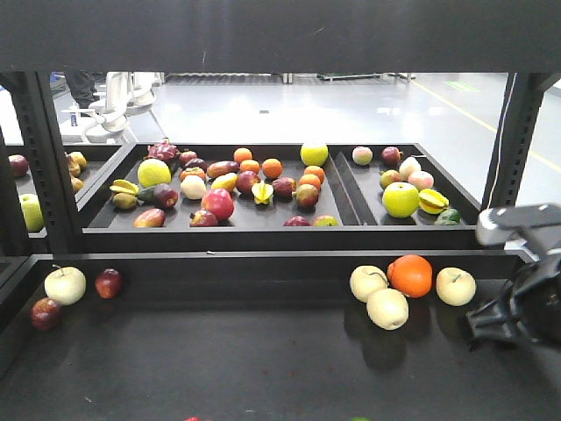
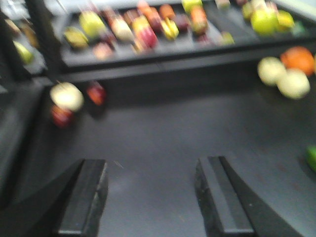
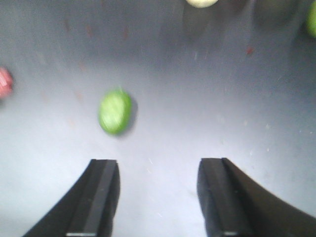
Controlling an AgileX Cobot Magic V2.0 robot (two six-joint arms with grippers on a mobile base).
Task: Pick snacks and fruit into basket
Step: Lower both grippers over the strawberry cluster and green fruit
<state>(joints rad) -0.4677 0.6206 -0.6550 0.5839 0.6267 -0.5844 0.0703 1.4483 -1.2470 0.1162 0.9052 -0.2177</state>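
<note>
Approach to a fruit pick: both grippers empty, nothing grasped.

The right gripper (image 3: 158, 197) has its fingers apart with nothing between them. The green fruit (image 3: 115, 111) lies on the lower shelf (image 3: 232, 108) just ahead, off-centre toward the left finger and not touching. The left gripper (image 2: 150, 197) is also spread and empty over bare shelf. A cream fruit (image 2: 66, 96) sits with red ones near the back-left corner, and the orange (image 1: 410, 275) sits among cream ones at the back-right edge. The upper tray (image 1: 263, 239) behind is loaded with mixed fruit. Basket and snacks are not in view. Wrist views are blurred. Likely next: the right gripper centres on the green fruit, lowers and closes. It is round and may roll. The drop spot is unknown.
</note>
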